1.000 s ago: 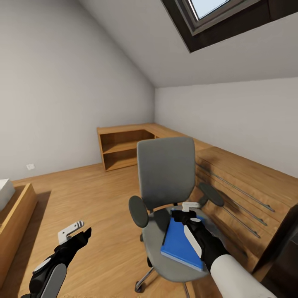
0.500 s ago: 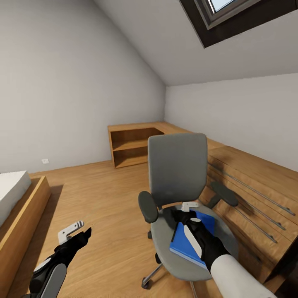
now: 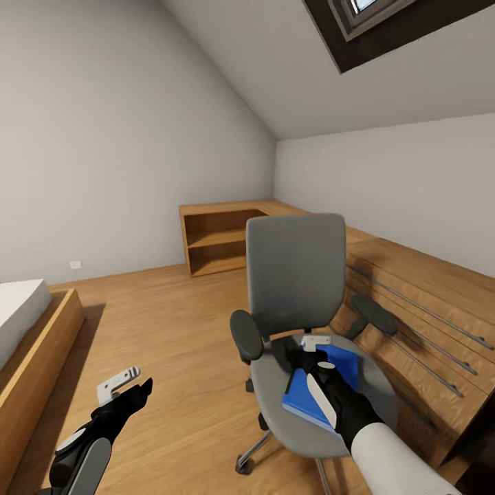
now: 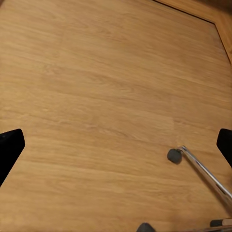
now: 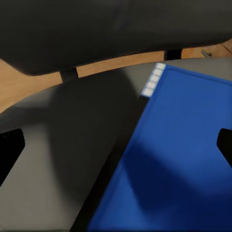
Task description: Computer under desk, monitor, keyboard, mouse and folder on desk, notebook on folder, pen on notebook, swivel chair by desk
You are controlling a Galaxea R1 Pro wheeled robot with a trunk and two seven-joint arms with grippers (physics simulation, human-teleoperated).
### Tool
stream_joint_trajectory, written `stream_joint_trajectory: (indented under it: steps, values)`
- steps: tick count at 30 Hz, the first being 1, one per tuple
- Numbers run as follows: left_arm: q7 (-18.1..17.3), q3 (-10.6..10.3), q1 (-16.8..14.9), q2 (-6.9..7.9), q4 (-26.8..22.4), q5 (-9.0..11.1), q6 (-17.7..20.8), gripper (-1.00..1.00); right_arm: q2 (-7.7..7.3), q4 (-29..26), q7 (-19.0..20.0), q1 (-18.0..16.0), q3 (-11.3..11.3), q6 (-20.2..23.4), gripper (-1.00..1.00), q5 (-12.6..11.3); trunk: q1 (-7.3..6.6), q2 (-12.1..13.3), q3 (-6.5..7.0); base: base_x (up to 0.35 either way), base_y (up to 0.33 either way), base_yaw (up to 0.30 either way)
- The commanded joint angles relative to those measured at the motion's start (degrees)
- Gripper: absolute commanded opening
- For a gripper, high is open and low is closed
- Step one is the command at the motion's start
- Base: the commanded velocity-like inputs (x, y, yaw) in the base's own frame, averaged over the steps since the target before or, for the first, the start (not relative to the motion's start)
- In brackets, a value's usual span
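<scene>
Swivel chair [image 3: 297, 289], grey, standing on the wooden floor [image 3: 172, 323] beside a low wooden cabinet [image 3: 412, 289]. On its seat lies the folder [image 3: 317, 392], a flat blue rectangle. It likely handles as light, thin and fairly stiff, perhaps slick-faced, so an exposed edge looks the best place to pinch. Right gripper [image 3: 307, 352], jaws spread wide, hovers over the folder's near-backrest end. Left gripper [image 3: 127, 385], jaws parted, hangs empty above the floor.

The blue folder [image 3: 323, 388] is lying flat on the grey swivel chair [image 3: 295, 282] seat, angled a bit, with the chair sitting right of center on the floor.
</scene>
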Motion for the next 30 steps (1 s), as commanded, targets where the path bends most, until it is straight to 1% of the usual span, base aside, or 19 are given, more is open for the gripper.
stream_joint_trajectory:
  steps: [1,9,17,21,22,30]
  values:
    - [0.45,-0.03,-0.04,0.02,-0.09,0.6,0.16,1.0,-0.05,-0.1,-0.52,-0.04,0.29,0.22,1.0,-0.58,0.22,-0.44,-0.24,0.0,0.0,0.0]
    - [0.45,-0.06,-0.04,0.02,-0.09,0.6,0.15,1.0,0.01,0.31,-0.8,-0.04,0.22,0.56,1.0,-0.57,1.97,-3.65,-1.68,0.0,0.0,0.0]
    - [0.45,-0.07,-0.04,0.02,-0.09,0.6,0.17,1.0,0.01,2.45,-1.0,-0.1,0.06,0.94,1.0,-0.58,3.73,-6.86,-3.12,0.0,0.0,0.0]
    - [0.45,-0.05,-0.04,0.02,-0.09,0.6,0.17,1.0,0.07,2.63,-1.38,-0.12,0.05,1.07,1.0,-0.58,3.73,-6.86,-3.12,0.0,0.0,0.0]
    - [0.4,-0.05,-0.04,0.02,-0.09,0.6,0.3,1.0,0.09,2.7,-2.34,-0.12,0.05,1.62,1.0,-0.58,3.73,-6.86,-3.12,0.0,0.0,0.0]
    - [0.28,-0.05,-0.04,0.09,-0.06,0.6,0.42,1.0,0.1,2.72,-2.74,-0.13,0.04,3.34,1.0,-0.65,3.73,-6.86,-3.12,0.0,0.0,0.0]
